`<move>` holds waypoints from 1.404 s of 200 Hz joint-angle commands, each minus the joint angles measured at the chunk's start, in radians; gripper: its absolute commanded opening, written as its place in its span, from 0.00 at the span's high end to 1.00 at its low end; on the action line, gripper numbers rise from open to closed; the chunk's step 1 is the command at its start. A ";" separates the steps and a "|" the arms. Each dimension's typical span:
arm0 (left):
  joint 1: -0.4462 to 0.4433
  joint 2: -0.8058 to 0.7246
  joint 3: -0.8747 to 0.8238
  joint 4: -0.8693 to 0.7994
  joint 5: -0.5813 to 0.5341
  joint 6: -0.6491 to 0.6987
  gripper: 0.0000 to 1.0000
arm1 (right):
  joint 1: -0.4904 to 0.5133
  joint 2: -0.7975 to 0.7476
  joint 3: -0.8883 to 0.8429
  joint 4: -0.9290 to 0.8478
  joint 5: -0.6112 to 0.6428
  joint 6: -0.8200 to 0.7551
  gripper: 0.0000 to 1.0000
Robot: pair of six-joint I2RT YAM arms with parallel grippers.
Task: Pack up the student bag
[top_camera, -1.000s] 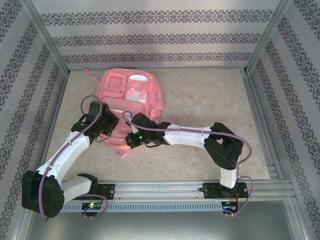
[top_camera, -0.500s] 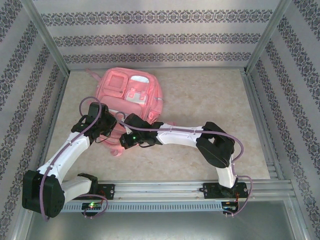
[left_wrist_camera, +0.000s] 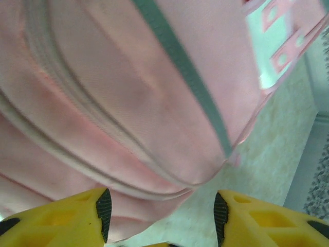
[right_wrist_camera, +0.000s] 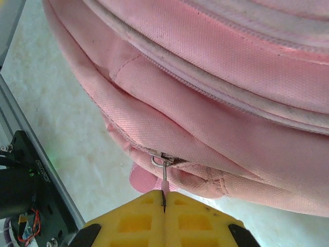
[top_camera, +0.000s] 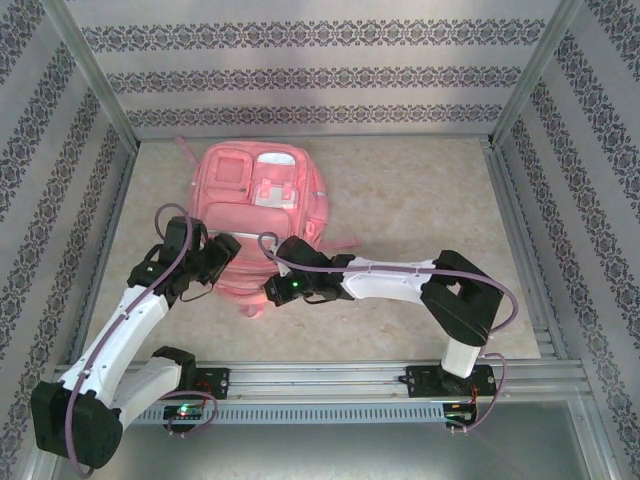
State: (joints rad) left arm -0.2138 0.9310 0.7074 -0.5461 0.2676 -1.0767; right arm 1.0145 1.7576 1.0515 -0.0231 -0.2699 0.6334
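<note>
The student bag [top_camera: 258,195], a large pink backpack, lies flat at the back left of the table with its pockets facing up. My left gripper [top_camera: 226,249] is at the bag's near left side. In the left wrist view it [left_wrist_camera: 159,216] stands open, its yellow fingers [left_wrist_camera: 77,216] apart over the bag's [left_wrist_camera: 128,92] rounded edge, holding nothing. My right gripper [top_camera: 272,291] is at the bag's near edge. It [right_wrist_camera: 164,198] is shut on the pink zipper pull [right_wrist_camera: 165,185], which hangs from the metal slider [right_wrist_camera: 160,158] on the bag's [right_wrist_camera: 231,77] side seam.
An aluminium frame rail [top_camera: 380,378] runs along the near edge, and rails line both sides [top_camera: 520,230]. Patterned walls close in the table. Bare beige tabletop [top_camera: 420,190] lies to the right of the bag.
My left gripper has opened and let go of the bag, and its arm has stayed at about the same height. My right gripper has moved a little to the right, still pinching the zipper pull.
</note>
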 commanded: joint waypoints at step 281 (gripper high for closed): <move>0.008 0.081 -0.250 0.196 0.060 -0.064 0.55 | 0.014 0.062 -0.101 0.001 0.042 -0.043 0.82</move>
State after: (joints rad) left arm -0.2138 1.0084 0.4732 -0.3923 0.3206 -1.1187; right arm 1.0103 1.7691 0.9466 0.0425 -0.2581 0.6037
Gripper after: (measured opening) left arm 0.447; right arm 0.175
